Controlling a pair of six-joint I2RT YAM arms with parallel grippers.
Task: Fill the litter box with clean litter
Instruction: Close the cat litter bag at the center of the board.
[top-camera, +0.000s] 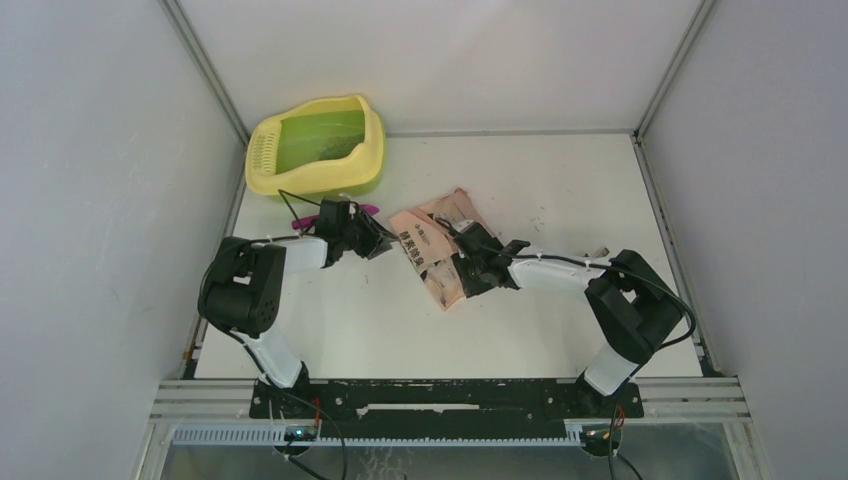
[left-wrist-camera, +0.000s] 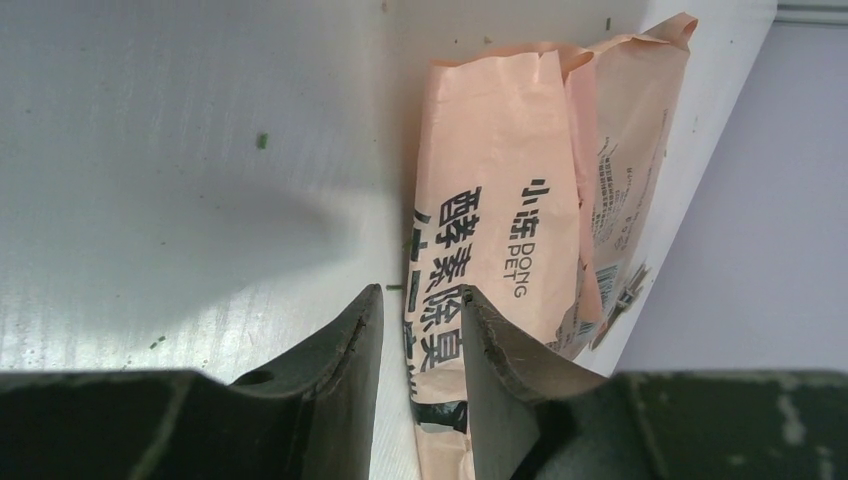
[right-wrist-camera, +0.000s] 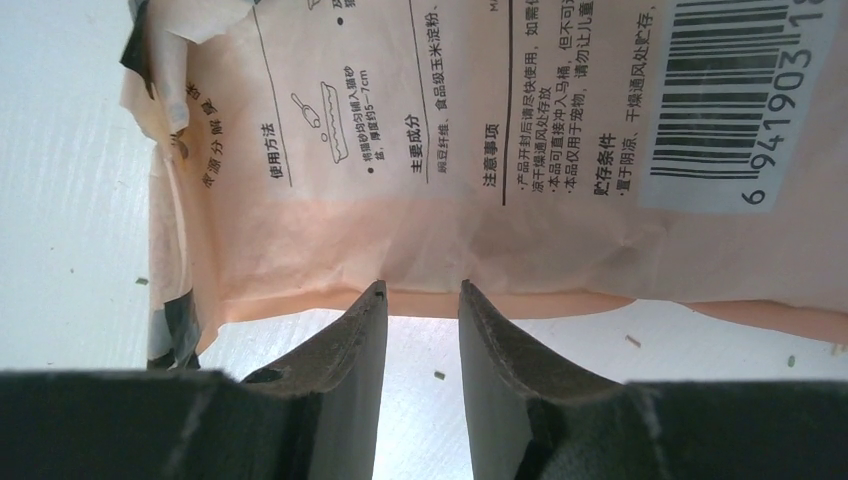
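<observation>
**Left claw** (left-wrist-camera: 420, 292): fingers parted, pinching nothing. The bag (left-wrist-camera: 500, 150) lies flat under and ahead of its tips.

**Right claw** (right-wrist-camera: 422, 288): parted likewise, tips just over the bag's edge.

**Litter box** (top-camera: 318, 183): well apart from the left claw, on the side away from the bag.

**Clean litter** (left-wrist-camera: 262, 141): stray specks on the table (left-wrist-camera: 150, 200).

**Hazard:** the thin, flat bag likely slips from a shallow pinch, or tips and spills granules short of the box.
</observation>
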